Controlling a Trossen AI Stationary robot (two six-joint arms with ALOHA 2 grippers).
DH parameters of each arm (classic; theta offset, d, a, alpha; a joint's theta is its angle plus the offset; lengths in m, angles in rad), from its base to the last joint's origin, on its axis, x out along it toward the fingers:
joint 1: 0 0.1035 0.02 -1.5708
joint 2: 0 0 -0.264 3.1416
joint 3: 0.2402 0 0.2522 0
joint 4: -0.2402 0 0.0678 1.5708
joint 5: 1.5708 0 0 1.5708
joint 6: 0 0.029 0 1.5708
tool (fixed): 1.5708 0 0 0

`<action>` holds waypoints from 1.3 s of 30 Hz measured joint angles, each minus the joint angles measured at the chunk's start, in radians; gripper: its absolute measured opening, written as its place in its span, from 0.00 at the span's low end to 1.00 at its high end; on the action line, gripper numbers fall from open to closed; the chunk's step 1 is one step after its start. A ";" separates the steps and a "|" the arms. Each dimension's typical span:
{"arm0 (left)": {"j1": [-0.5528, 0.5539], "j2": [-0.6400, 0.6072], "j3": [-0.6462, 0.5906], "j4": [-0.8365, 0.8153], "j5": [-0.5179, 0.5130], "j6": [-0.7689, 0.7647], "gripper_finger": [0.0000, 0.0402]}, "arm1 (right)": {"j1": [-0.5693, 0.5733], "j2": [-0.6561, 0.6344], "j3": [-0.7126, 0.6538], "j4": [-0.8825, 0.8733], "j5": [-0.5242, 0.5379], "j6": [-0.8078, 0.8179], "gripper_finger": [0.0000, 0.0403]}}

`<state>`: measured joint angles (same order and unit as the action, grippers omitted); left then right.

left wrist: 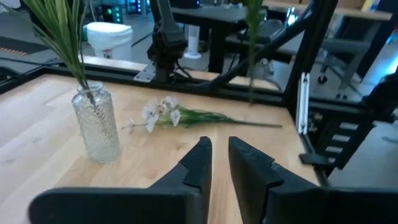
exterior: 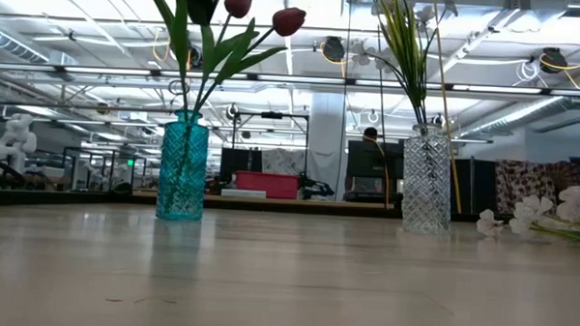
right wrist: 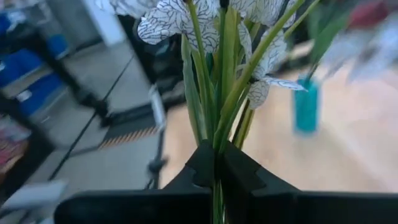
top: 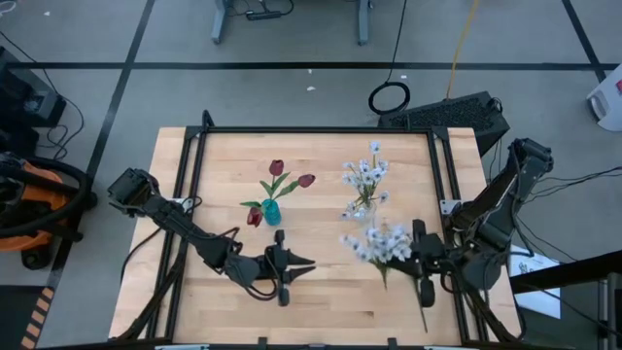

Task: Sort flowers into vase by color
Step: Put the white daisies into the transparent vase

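A teal vase (top: pixel 271 211) holds dark red tulips (top: pixel 277 168). A clear glass vase (top: pixel 362 206) holds white flowers (top: pixel 365 172). Another white spray (left wrist: pixel 165 114) lies flat on the table, between the glass vase and the near edge. My right gripper (right wrist: pixel 217 158), near the table's right edge (top: pixel 420 251), is shut on a further white spray (right wrist: pixel 186 18). My left gripper (left wrist: pixel 219 155) hovers near the front edge (top: pixel 301 264), pointing toward the right. Its fingers stand a narrow gap apart with nothing between them. My right gripper pinches the white spray's bundled green stems (right wrist: pixel 219 140) between its two fingers, below the blossoms. The fingers come in roughly level and lie across the stems. The spray stands upright, blossoms above the fingers, with its lower stem (top: pixel 424 306) hanging past them, clear of the table.
A black frame (top: pixel 311 131) runs along the table's far, left and right sides. Bare wood lies between the two vases and along the near edge in front of my left gripper. A person sits far off in the room behind the table (exterior: pixel 370 137).
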<state>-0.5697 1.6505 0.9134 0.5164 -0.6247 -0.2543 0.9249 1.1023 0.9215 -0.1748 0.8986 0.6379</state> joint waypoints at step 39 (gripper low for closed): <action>0.065 0.001 0.000 0.179 0.132 0.086 0.60 | -0.343 0.311 0.000 0.862 -0.327 -0.696 0.02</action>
<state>-0.5044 1.6516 0.9134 0.6956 -0.4923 -0.1681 0.5822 1.4129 0.9215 0.6876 0.5714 -0.0580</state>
